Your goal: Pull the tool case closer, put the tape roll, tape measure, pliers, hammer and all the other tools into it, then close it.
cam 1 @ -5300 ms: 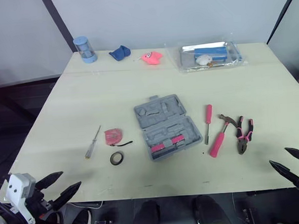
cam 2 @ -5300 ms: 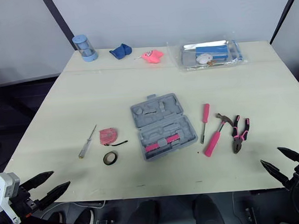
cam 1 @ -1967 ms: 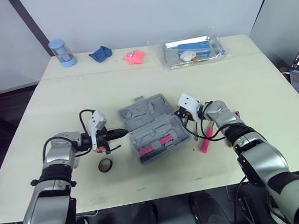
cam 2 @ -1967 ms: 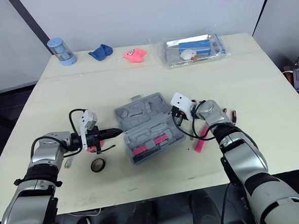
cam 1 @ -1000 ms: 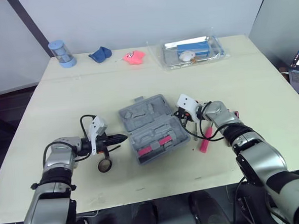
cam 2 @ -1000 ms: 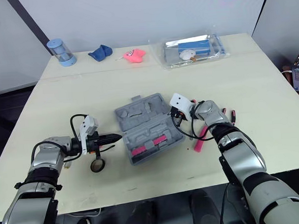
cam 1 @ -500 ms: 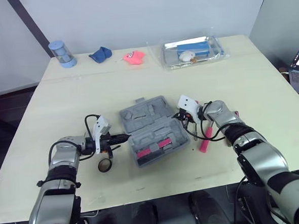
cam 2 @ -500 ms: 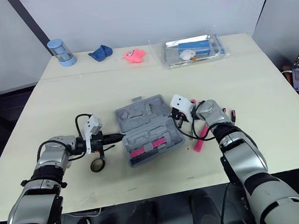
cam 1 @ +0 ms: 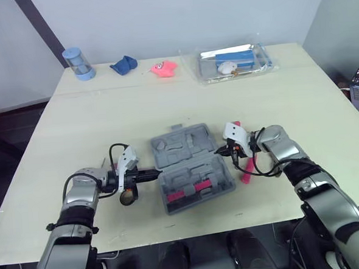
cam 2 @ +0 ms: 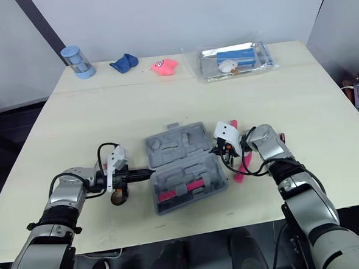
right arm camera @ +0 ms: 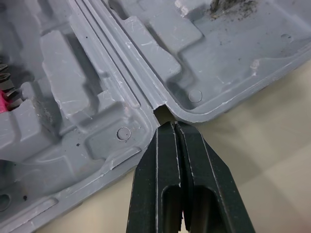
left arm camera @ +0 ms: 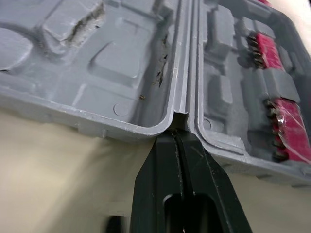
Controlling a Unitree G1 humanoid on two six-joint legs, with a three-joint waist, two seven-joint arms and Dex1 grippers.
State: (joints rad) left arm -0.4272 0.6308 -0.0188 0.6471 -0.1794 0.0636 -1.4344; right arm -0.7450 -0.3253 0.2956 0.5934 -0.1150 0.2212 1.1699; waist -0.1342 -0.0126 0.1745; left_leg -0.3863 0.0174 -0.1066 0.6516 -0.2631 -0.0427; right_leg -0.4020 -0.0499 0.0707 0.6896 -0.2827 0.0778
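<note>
- The left gripper (cam 1: pixel 155 172) is clenched, its two smooth black fingers pressed flat together with nothing between them. The tips sit in the hinge notch on the left edge of the case.
- The tape roll (cam 1: pixel 127 197) is a small dark ring lying flat on the table, just beside the left wrist.
- The tool case (cam 1: pixel 186 147) is grey moulded plastic, lying open and flat in the middle of the table between the two grippers. Both halves have stepped recesses. The far half is scuffed and speckled with dirt, and the near half carries pink bit strips (left arm camera: pixel 268 47).
- The right gripper (cam 1: pixel 218 151) is also clenched on nothing, with its tips in the hinge notch on the case's right edge.
- A pink-handled tool (cam 1: pixel 245 173) lies near the case's right side, partly under the right wrist cable. We cannot tell which tool it is.
- Any lettering on the blue box (cam 1: pixel 243 55) is too small for us to read.
- The table (cam 1: pixel 166 108) is pale, matt and cream-coloured. Along its far edge stand a blue cylinder (cam 1: pixel 77 62), a blue cloth (cam 1: pixel 123 65), a pink toy (cam 1: pixel 162 68) and a clear packet (cam 1: pixel 262 65).
- A plain grey wall (cam 1: pixel 190 12) lies behind the table.
</note>
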